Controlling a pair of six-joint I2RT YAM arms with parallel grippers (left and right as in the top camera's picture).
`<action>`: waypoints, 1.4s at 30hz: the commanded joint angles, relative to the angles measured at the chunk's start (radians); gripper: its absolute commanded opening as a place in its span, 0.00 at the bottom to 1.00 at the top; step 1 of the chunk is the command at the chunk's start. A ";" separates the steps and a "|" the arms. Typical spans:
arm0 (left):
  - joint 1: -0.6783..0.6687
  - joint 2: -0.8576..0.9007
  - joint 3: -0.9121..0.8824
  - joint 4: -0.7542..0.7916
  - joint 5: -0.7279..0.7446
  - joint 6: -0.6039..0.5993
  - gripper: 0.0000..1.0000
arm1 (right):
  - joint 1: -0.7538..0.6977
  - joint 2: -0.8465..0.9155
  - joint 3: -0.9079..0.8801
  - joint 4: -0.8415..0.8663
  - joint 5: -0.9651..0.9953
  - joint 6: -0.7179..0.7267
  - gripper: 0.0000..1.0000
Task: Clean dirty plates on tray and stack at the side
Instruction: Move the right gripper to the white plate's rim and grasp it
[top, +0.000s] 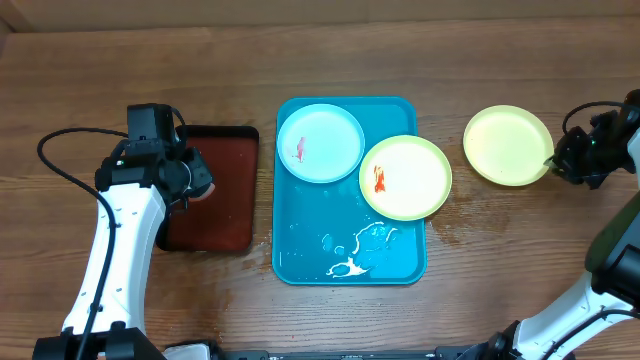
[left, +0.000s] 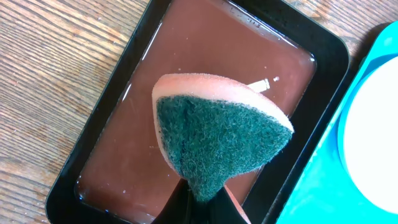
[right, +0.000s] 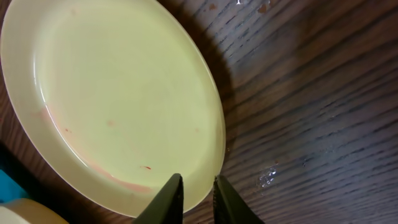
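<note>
The turquoise tray (top: 300, 250) holds a white plate with a light-blue rim (top: 320, 142) that has a red smear. A cream plate (top: 405, 177) with a red smear lies over the tray's right edge. A second cream plate (top: 507, 145) lies on the table at the right, with faint red traces in the right wrist view (right: 124, 93). My right gripper (top: 553, 160) straddles its right rim (right: 198, 183) with a narrow gap, not yet shut on it. My left gripper (top: 195, 180) is shut on a pink and green sponge (left: 217, 137) above the dark tray.
A dark red-brown tray with a black rim (top: 215, 215) sits left of the turquoise tray and holds shallow liquid (left: 112, 155). White foam and water (top: 355, 250) lie on the turquoise tray's near end. Wet patches mark the wood by the right plate (right: 267, 177).
</note>
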 joint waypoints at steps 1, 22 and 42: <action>0.005 -0.004 0.008 0.004 0.002 -0.010 0.04 | 0.002 -0.012 0.010 -0.009 -0.117 -0.011 0.23; 0.005 -0.004 0.008 0.018 0.027 -0.010 0.04 | 0.679 -0.016 0.311 0.103 0.113 -0.141 0.61; 0.005 -0.004 0.008 0.040 0.072 -0.010 0.04 | 0.864 0.230 0.309 0.177 0.076 -0.050 0.46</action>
